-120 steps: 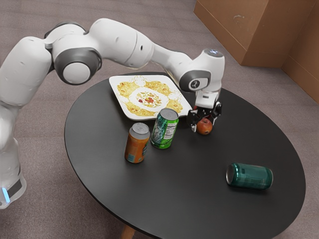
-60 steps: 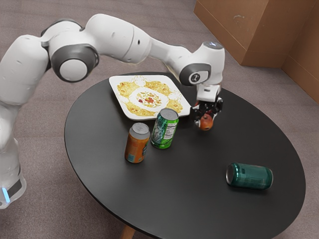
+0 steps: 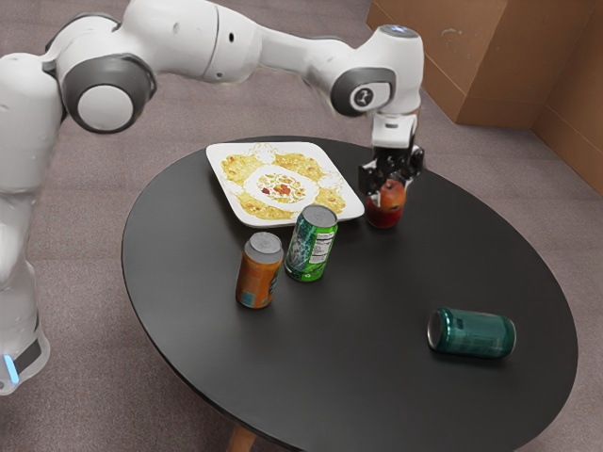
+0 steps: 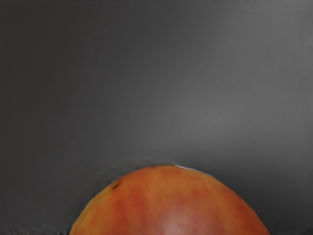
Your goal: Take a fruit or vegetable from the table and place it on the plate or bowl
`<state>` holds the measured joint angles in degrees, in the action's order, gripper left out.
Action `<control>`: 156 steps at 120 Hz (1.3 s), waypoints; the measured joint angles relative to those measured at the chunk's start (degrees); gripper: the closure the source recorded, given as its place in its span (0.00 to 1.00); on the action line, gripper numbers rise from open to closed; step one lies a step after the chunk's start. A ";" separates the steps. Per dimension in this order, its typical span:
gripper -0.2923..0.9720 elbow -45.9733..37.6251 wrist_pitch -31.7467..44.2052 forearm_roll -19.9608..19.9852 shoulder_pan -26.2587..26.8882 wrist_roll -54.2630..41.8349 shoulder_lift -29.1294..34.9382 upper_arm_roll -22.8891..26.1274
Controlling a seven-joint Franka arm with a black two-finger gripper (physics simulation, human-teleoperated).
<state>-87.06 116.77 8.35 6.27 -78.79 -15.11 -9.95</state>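
Our fingers [image 3: 368, 179] pinch the red-orange fruit [image 3: 388, 200] from two sides, its upper part tucked between their tips. The fruit hangs over the dark surface [image 3: 377, 330], just beside the plate [image 3: 219, 153], off that plate's corner toward the exterior view's right.

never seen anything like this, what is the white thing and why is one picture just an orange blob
The white machine is a simulated robot arm with a black two-finger hand. One picture comes from a camera beside the round black table; the other from a camera on the hand. The orange blob there is the red-orange fruit the hand grips, seemingly just above the table beside the patterned plate. Also on the table: an orange can and a green can standing, and a dark green can lying on its side.
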 joint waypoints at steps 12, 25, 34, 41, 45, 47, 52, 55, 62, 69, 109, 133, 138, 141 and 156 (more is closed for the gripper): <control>0.52 -0.18 -2.97 -0.50 -0.01 1.35 1.93 -0.14; 0.54 -0.24 -6.76 -3.21 0.02 3.61 4.44 -0.15; 0.55 -0.31 -9.19 -4.76 -0.05 5.37 5.78 -0.18; 0.55 -0.30 -11.26 -6.34 0.18 7.00 6.68 -0.83; 0.55 -0.27 -12.38 -7.00 0.23 7.98 6.94 -1.55; 0.55 -0.26 -12.92 -7.27 0.25 8.51 7.01 -2.02; 0.55 -0.26 -14.24 -7.82 0.13 9.88 7.10 -3.18; 0.56 -0.27 -15.02 -8.08 0.10 10.73 7.13 -4.00; 0.56 -0.26 -16.65 -8.56 -0.25 12.76 7.13 -5.39; 0.56 -0.26 -18.08 -9.06 -0.21 14.90 6.95 -6.67; 0.56 -0.30 -22.07 -10.01 -1.03 28.22 4.23 -9.31; 0.56 -0.27 -22.54 -10.06 -1.07 34.79 2.83 -9.30; 0.56 -0.25 -22.59 -10.07 -1.15 35.92 2.73 -9.30; 0.56 -0.28 -22.62 -10.08 -1.34 36.55 2.67 -9.30; 0.54 -0.26 -22.74 -10.10 -1.90 39.38 2.33 -9.30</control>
<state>-87.31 94.03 -1.74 4.38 -39.41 -12.78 -19.25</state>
